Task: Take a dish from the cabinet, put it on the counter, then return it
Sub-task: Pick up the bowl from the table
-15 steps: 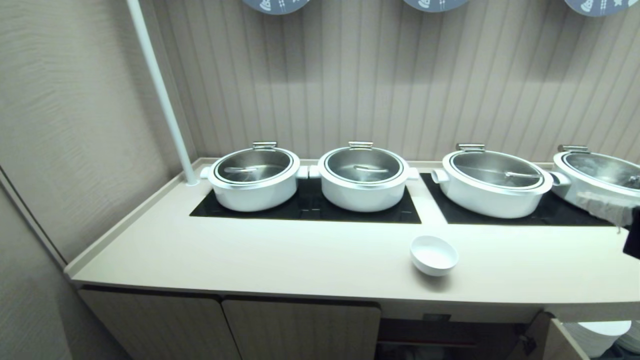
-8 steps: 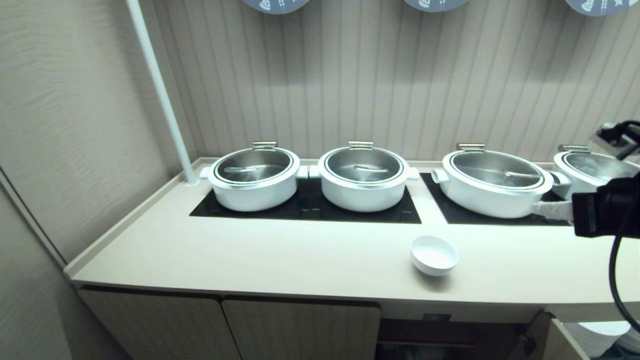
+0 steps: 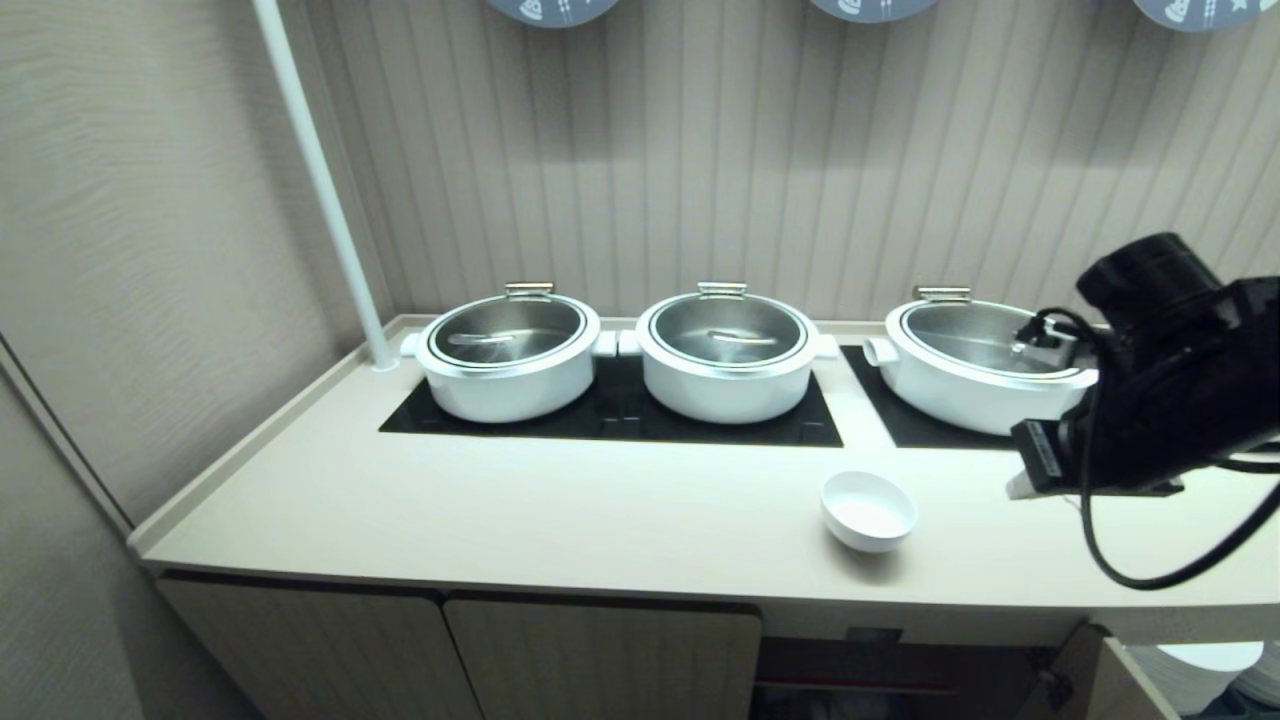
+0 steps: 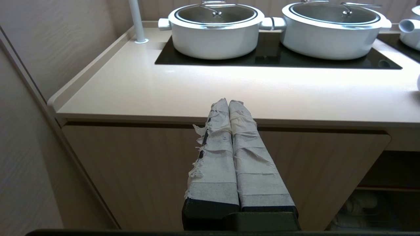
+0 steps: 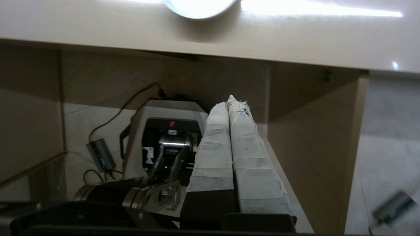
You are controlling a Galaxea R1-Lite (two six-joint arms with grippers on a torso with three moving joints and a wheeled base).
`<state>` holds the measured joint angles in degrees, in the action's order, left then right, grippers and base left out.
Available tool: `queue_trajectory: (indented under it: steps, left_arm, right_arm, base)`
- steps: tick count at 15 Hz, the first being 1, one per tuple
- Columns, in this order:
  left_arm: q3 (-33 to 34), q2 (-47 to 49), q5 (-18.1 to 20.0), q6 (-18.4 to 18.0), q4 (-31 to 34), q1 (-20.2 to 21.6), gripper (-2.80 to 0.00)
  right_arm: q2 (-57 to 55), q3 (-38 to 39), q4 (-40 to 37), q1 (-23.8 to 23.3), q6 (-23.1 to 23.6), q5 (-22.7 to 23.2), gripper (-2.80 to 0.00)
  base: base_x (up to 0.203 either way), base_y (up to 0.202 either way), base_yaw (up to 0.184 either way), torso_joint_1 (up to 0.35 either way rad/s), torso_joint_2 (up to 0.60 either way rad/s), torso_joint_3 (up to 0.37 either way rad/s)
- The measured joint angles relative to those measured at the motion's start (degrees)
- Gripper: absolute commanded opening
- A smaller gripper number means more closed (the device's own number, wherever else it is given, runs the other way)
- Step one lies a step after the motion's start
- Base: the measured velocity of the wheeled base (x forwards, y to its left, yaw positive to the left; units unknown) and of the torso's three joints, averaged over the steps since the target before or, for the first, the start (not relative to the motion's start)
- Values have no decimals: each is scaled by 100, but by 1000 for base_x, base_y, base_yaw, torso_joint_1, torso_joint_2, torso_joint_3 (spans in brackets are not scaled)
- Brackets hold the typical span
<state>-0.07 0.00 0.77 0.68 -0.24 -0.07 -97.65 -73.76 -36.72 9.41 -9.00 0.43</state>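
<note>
White dish (image 3: pixel 868 511) on counter (image 3: pixel 560 510) (right jaws shut).

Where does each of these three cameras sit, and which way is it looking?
Head: up high, looking down at the counter, pots and bowl; the right arm shows.
Left wrist: behind the shut left fingers, facing the counter edge and cabinet.
Right wrist: behind the shut right fingers, pointing down past the counter's front edge.
All three share the counter; head and right wrist share the bowl.

No legible text anywhere. Small white label on the right arm's black housing (image 3: pixel 1040 452): print too fine to read. Blue wall discs (image 3: pixel 552 8) bear white pictograms only, cut off by the frame.
</note>
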Motion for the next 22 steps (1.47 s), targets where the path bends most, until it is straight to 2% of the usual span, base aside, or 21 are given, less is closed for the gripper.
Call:
queue_trajectory:
  steps: [2,4,8,12,15,20,21,22]
  left_arm:
    - [0,0,0,0,0,0,-280]
    - [0,0,2,0,0,0,-280]
    - [0,0,2,0,0,0,-280]
    - [0,0,0,0,2,0,-280]
    - [0,0,1,0,0,0,-280]
    - [0,0,2,0,2,0,-280]
    - [0,0,0,0,0,-2,-280]
    - [0,0,2,-2,0,-2,-280]
  right_arm:
    - [-479,-396,-213,223,-567,-696,-280]
    - [-864,-718,-205,352,-804,-861,-280]
    - [-1412,-1356,-181,373,-823,-710,-280]
    - [-1856,-1873,-175,117,-717,-284,-280]
    - [-2108,-1962,-164,-122,-482,-158,-280]
    - [-2446,-1988,37,-325,-465,-130,-280]
    - [-2500,-1990,37,-341,-464,-131,0]
    - [-2546,-1990,36,-353,-464,-128,0]
  base:
    - [0,0,0,0,0,0]
    - [0,0,0,0,0,0]
    - [0,0,0,0,0,0]
    - [0,0,0,0,0,0]
    - [0,0,0,0,0,0]
    - [0,0,0,0,0,0]
    - [0,0,0,0,0,0]
    - [0,0,0,0,0,0]
